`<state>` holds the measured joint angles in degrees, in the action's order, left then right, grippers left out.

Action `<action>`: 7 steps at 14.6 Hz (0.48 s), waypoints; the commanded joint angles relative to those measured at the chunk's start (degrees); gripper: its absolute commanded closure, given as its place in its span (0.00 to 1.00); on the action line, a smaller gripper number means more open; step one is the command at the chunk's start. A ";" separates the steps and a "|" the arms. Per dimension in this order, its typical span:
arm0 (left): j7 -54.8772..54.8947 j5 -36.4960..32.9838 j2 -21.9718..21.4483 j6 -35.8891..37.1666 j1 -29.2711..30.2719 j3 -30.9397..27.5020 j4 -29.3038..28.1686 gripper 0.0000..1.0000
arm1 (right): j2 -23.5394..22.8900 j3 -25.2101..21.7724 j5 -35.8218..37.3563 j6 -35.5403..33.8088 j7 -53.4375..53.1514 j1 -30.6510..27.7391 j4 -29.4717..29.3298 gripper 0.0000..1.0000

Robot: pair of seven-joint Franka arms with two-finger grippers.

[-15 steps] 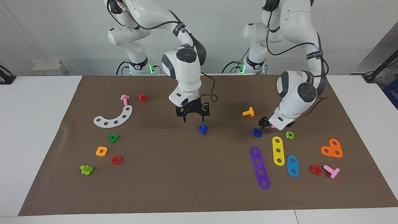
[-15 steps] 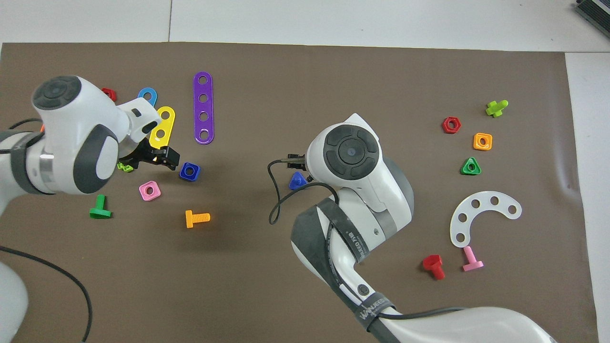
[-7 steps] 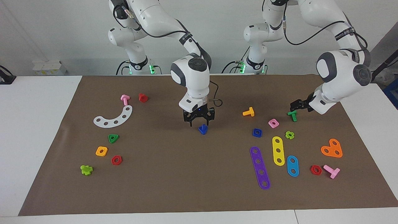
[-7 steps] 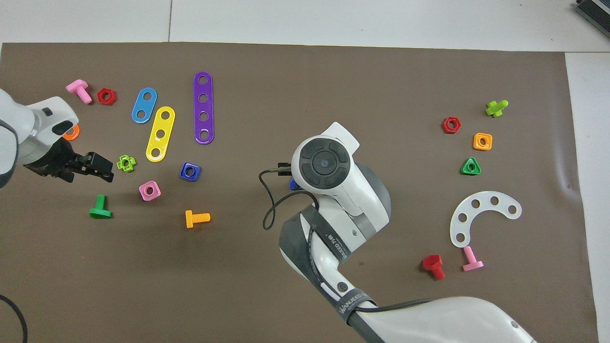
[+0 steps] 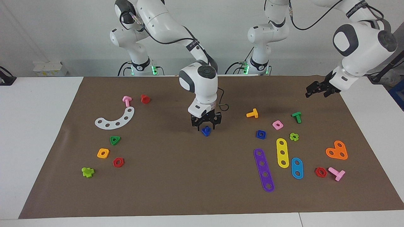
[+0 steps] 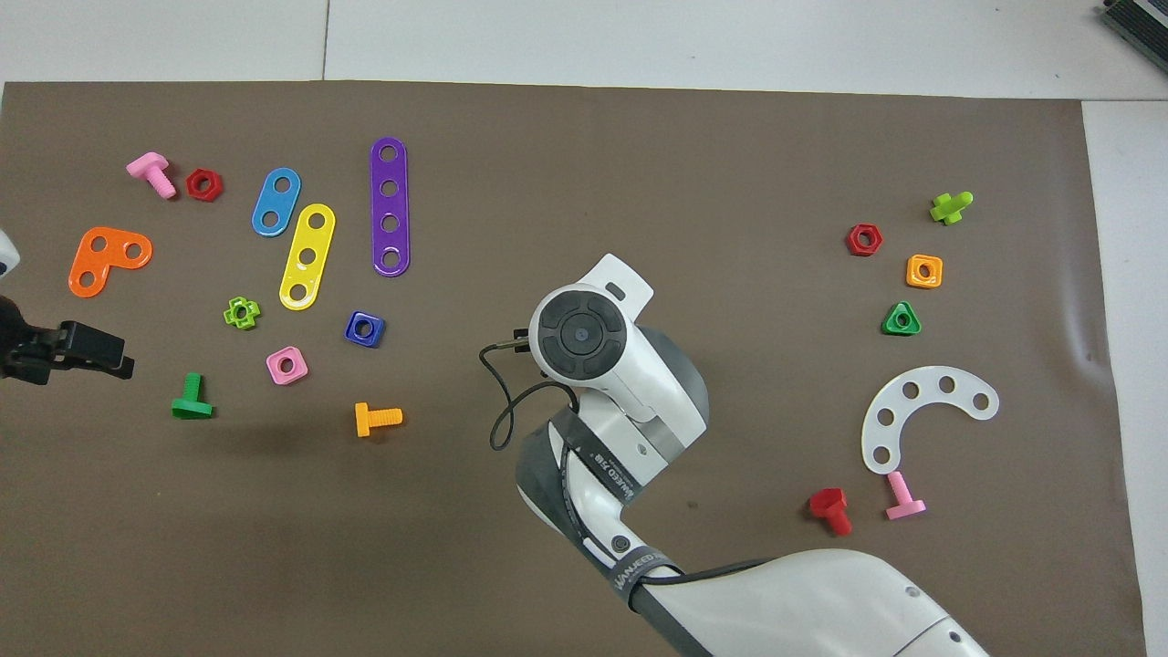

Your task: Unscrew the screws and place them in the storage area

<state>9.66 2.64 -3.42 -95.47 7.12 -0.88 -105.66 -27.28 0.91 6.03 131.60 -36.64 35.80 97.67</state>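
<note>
Right gripper (image 5: 205, 125) sits low around the dark-blue bolt (image 5: 206, 130) at mid-mat; fingers apart, one on each side of the shank, not yet clamped as far as the facing view shows; looks like a top-down pick lined up; overhead view hides the bolt under the right wrist.

Bolt stands on its triangular head, shank up; long axis vertical, which is why a straight-down approach suits it.

Dark-blue square nut (image 5: 261, 134) lies flat, hole up, well apart from the bolt toward the left arm's end of the table; so the pair is already unscrewed, my read; the nut sits among other loose parts there: pink nut (image 5: 277, 125) just nearer the robots than it, purple strip (image 5: 264, 169) farther from them; that cluster is plausibly the storage area.

Left gripper (image 5: 318, 90) hangs raised over the mat edge, well apart from the bolt, toward the left arm's end; open, holding nothing; left arm is moving away.
</note>
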 commanded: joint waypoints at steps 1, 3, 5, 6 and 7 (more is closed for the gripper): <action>-0.17 -1.33 -1.51 0.03 -0.44 0.27 3.78 0.00 | -0.06 -0.12 1.36 1.02 -2.73 0.42 1.02 0.31; -0.08 -2.90 -1.16 -1.02 -0.61 0.62 6.33 0.00 | 0.03 -0.12 1.36 0.94 -2.82 0.50 1.20 0.40; -0.43 -5.09 -0.37 -3.04 -1.84 1.41 8.97 0.00 | 0.12 -0.12 1.27 0.85 -2.91 0.50 1.29 0.50; -0.61 -5.45 0.16 -3.49 -2.54 1.41 10.02 0.00 | 0.21 -0.12 1.27 0.67 -3.00 0.59 1.55 0.54; -0.61 -5.46 0.60 -3.32 -2.98 1.50 10.64 0.00 | 0.29 -0.12 1.27 0.50 -3.52 1.03 1.55 0.57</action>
<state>9.61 -0.88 -4.88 -98.23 5.95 0.90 -97.78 -27.48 0.91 6.03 131.60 -37.00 36.10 98.23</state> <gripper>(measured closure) 0.000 0.529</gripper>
